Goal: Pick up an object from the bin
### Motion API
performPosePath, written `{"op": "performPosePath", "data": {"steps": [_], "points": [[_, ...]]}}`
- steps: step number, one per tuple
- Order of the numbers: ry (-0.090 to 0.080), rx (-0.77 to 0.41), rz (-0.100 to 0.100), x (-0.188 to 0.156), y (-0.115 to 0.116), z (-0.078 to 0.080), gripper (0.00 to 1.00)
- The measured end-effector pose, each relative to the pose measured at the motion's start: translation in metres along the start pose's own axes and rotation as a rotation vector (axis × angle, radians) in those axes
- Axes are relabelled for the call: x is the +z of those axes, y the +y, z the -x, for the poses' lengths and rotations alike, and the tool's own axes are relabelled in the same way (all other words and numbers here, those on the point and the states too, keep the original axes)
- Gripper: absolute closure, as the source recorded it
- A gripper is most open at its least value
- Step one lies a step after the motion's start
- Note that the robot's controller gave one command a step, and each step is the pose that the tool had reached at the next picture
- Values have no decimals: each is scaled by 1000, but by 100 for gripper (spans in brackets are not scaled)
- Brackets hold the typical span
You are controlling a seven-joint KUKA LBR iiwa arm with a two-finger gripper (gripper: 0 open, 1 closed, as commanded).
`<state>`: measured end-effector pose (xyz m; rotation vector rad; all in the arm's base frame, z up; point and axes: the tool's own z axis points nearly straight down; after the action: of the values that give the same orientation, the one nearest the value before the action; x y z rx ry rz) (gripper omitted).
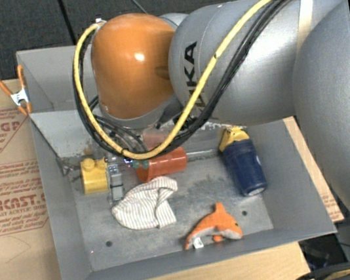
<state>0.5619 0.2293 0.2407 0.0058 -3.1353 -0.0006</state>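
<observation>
Grey bin floor [100,248] bears a red cylinder [166,164] lying left-to-right beside the pincer [115,179], its state untellable.

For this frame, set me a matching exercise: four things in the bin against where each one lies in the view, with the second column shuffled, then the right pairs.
Things
1. yellow block
2. striped cloth
3. blue can
4. orange toy animal

Places
A. right part of the bin floor
B. nearest the bin's lower wall in the view
C. left part of the floor
D. middle of the floor, just below the orange-red bottle

Pairs: 1-C; 2-D; 3-A; 4-B
</observation>
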Motion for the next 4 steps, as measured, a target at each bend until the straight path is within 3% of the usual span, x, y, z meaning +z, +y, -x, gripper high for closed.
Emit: {"op": "performPosePath", "data": {"steps": [1,2,3,4], "points": [[-8,1,2,-5,-1,2,0],[-13,-74,2,32,-19,8,0],[-8,-79,1,75,-49,17,0],[-8,-185,-1,100,-57,20,0]]}}
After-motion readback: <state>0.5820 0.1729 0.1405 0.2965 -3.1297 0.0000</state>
